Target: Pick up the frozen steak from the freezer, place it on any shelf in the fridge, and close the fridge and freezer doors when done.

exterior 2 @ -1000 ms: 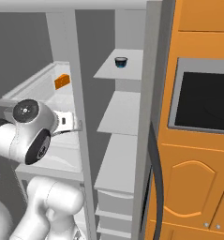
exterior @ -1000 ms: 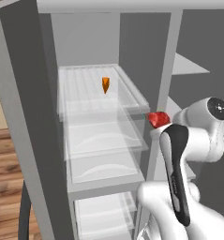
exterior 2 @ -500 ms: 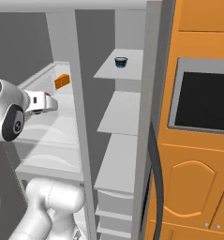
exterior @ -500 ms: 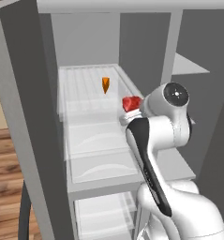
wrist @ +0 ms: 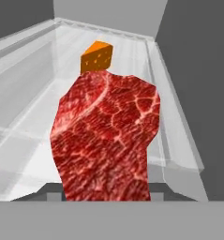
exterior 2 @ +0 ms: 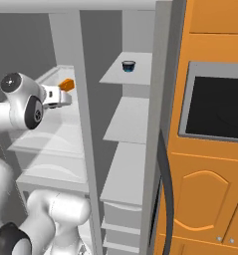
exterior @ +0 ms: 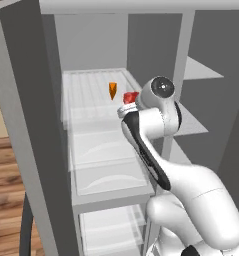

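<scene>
The frozen steak (wrist: 108, 140), a glossy red marbled lump, is held in my gripper (exterior: 127, 103), which is shut on it. The steak (exterior: 131, 96) hangs just above the front right part of the clear ribbed shelf (exterior: 88, 92) inside the fridge (exterior: 91, 40). A small orange wedge (exterior: 112, 90) lies on that shelf just beyond the steak, and in the hand view the wedge (wrist: 97, 56) peeks over the steak's top. My fingertips are hidden behind the meat. My gripper (exterior 2: 60, 95) reaches in past the middle divider. The freezer (exterior 2: 128, 119) with opaque grey shelves stands open to the right.
A small dark cup (exterior 2: 128, 65) sits on the freezer's upper shelf. The open fridge door (exterior: 21, 125) stands at the left, the freezer door (exterior 2: 163, 109) with its dark handle (exterior 2: 166, 189) at the right. Orange cabinets with a dark oven window (exterior 2: 215, 107) lie beyond. Clear drawers (exterior: 106, 170) sit lower.
My arm has swung left from the divider into the fridge, carrying the steak over the clear shelf toward the orange wedge.
</scene>
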Available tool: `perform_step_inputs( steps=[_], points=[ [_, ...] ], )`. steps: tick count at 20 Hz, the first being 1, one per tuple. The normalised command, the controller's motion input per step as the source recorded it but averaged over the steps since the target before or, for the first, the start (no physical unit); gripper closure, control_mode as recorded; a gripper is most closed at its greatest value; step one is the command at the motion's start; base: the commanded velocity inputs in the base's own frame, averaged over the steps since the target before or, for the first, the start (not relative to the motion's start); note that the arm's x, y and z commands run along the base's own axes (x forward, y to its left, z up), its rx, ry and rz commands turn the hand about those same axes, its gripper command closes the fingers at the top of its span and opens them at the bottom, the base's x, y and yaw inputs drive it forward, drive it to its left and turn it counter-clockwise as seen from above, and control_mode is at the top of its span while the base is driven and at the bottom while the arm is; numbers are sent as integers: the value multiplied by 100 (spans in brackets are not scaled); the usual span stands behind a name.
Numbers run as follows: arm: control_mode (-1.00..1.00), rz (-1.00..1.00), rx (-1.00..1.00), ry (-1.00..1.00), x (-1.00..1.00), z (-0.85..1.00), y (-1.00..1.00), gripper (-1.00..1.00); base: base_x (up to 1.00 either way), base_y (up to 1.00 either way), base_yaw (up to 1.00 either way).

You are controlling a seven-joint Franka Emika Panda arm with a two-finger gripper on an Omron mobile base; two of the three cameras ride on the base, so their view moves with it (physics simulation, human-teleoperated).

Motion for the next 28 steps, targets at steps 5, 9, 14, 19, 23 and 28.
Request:
perform_step_inputs(
  steps=[5,9,14,19,23,28],
  points=[
    [-100,-12,0,4,80,-1,11,100,0,0,0],
    [-100,-5,0,5,75,-9,0,100,0,0,0],
    [-100,0,0,1,65,-33,0,100,0,0,0],
    [-100,0,0,2,69,-44,0,100,0,0,0],
    [-100,0,1,2,53,-32,-1,100,0,0,0],
    [-100,0,4,1,10,-55,-17,-100,0,0,0]
  ],
)
